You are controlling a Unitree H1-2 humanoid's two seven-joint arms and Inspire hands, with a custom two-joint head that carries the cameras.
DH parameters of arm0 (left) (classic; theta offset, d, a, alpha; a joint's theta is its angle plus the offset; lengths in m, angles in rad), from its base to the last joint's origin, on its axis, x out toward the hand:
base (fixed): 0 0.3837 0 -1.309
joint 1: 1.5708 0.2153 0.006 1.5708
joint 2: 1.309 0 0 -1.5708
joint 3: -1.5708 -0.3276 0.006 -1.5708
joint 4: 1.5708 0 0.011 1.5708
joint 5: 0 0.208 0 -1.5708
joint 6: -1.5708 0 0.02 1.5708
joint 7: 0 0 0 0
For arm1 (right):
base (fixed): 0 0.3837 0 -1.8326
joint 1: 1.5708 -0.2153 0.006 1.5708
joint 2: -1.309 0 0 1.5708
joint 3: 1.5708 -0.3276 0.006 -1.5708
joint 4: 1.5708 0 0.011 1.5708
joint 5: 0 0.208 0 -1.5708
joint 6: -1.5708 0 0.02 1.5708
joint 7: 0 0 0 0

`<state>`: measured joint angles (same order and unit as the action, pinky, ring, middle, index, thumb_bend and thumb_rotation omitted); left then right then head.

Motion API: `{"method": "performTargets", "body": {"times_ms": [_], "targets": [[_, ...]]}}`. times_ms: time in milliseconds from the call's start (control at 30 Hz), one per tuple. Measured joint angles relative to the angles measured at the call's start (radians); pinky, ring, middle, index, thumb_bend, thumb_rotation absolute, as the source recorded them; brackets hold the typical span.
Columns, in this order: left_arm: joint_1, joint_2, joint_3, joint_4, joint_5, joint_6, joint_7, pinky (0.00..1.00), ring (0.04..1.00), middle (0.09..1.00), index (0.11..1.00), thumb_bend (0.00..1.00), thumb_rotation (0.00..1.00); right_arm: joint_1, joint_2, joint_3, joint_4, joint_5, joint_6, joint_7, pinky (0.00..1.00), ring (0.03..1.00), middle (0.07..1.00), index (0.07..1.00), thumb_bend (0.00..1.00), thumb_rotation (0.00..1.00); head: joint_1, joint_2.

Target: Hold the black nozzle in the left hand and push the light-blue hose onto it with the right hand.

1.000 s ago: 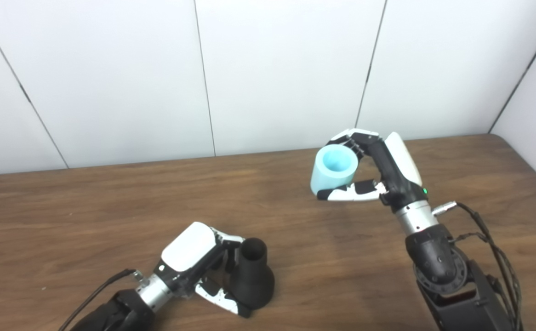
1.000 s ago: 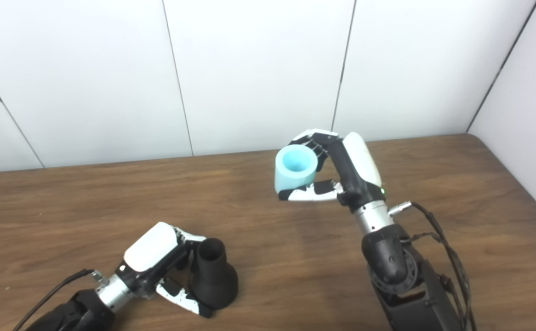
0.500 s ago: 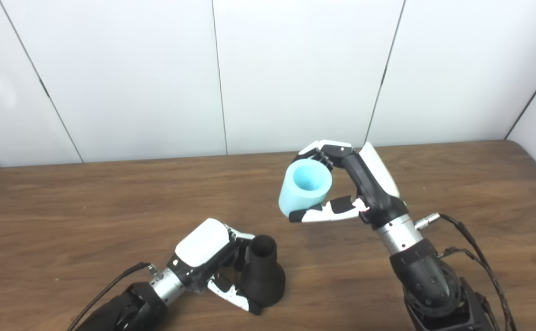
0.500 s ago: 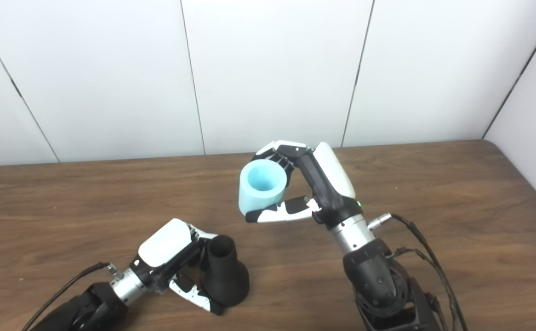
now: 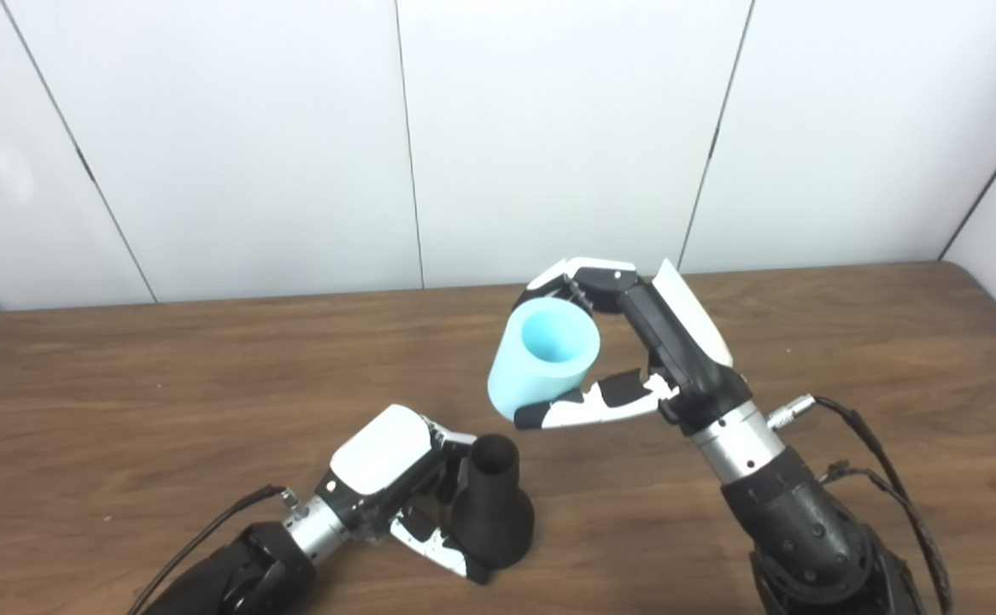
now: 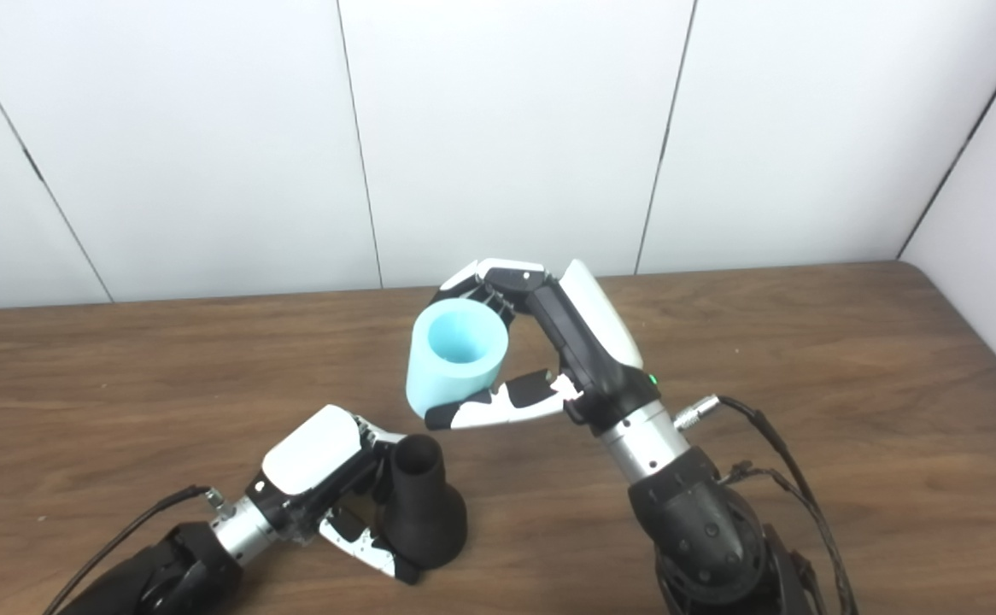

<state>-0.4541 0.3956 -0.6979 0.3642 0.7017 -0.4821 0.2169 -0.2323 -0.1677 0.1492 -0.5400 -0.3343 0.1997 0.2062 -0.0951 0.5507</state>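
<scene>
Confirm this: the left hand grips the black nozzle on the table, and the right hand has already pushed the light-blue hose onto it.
Not quite. The left hand does grip the black nozzle on the table, but the light-blue hose is not on it yet: the right hand holds it in the air, apart from the nozzle, as the left eye view shows.

Matte black nozzle (image 5: 491, 514), light-blue hose (image 5: 541, 357) paler outside, both hands patched white and black, brown wood-grain bench (image 5: 122, 384), plain white wall panels (image 5: 549, 128)

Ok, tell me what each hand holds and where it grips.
Left hand grips the black nozzle around its wider lower body. Right hand holds the light-blue hose by its side wall, thumb beneath.
</scene>
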Motion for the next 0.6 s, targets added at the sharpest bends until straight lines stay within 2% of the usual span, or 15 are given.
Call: {"method": "performTargets", "body": {"times_ms": [133,367,500,600], "targets": [[0.001,-0.002,0.003,0.001,0.001,0.0,-0.003,0.15,0.2,0.471,0.479,0.52,0.0,0.001,-0.004,0.001,-0.02,0.042,0.034,0.038,0.28,0.394,0.473,0.543,0.51,0.0,0.003,0.002],[0.001,-0.003,0.006,0.001,0.001,0.0,-0.005,0.14,0.201,0.472,0.479,0.52,0.0,0.009,-0.02,0.025,-0.02,0.037,0.076,0.09,0.23,0.366,0.478,0.541,0.51,0.0,0.005,0.005],[0.003,-0.004,0.01,0.0,0.002,0.0,-0.009,0.15,0.202,0.472,0.479,0.52,0.0,0.009,-0.028,0.031,-0.018,0.036,0.082,0.106,0.2,0.353,0.479,0.538,0.51,0.0,0.009,0.009],[0.006,-0.007,0.016,-0.002,0.002,0.0,-0.017,0.14,0.196,0.471,0.479,0.52,0.0,0.009,-0.031,0.036,-0.002,0.034,0.082,0.108,0.23,0.364,0.474,0.539,0.51,0.0,0.012,0.012]]}}
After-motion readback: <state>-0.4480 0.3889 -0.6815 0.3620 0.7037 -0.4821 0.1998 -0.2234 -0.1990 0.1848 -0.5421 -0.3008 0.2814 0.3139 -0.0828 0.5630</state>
